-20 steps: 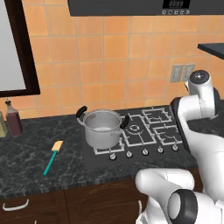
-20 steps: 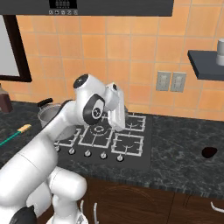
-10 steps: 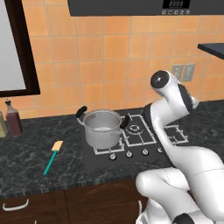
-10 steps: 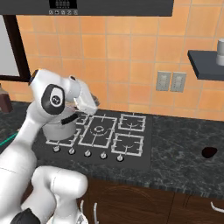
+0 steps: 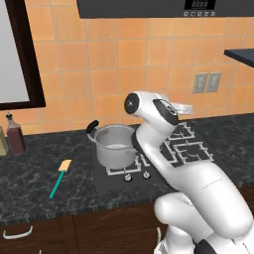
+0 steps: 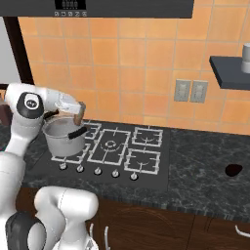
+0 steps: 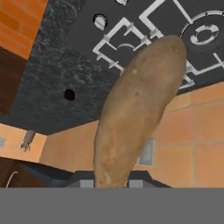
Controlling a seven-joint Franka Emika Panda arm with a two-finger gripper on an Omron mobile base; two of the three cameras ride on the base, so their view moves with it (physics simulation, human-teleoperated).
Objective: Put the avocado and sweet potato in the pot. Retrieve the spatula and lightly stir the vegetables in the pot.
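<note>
Now we carry sweet potato pinched lengthwise in gripper, held high over middle of stove, on its way to pot. Pot sits on front left burner. Spatula lies on counter left of stove, waiting for stirring.

Orange square tiles are covering the wall behind the counter, and a double outlet plate is sitting on them to the right of the stove. A dark range hood with a small display is hanging above the black gas cooktop. The speckled black stone counter is running along the wall over dark brown cabinets with pale curved handles. A dark-framed window is showing at the left, two bottles standing below it. A dark shelf is jutting out at the right.
</note>
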